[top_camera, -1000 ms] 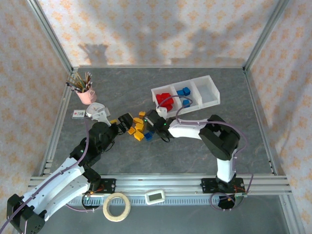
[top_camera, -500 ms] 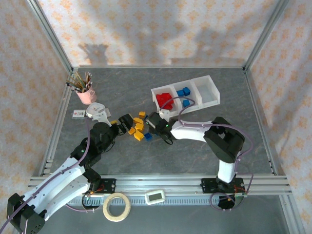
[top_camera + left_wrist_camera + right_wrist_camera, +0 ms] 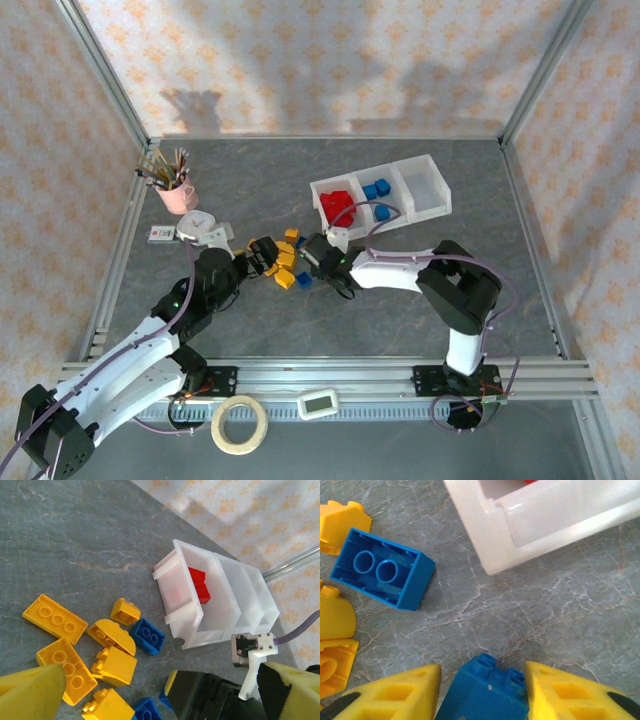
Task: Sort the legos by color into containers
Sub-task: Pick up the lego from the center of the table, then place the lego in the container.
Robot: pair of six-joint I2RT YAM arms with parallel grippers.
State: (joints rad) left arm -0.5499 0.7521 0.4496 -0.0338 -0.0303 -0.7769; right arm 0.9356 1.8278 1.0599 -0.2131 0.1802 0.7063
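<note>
Gripping the blue brick (image 3: 482, 697) on both flanks, the right pincer (image 3: 482, 672) stands narrowed on the table (image 3: 555, 610), apparently positioned for a lift toward the containers (image 3: 520, 530) just beyond. The left pincer (image 3: 162, 672) gapes wide and empty over yellow legos (image 3: 117, 665).

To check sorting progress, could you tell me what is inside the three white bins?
The left bin holds red bricks, the middle bin blue bricks; the right bin shows bare floor. Anything beneath the red pile is covered.
</note>
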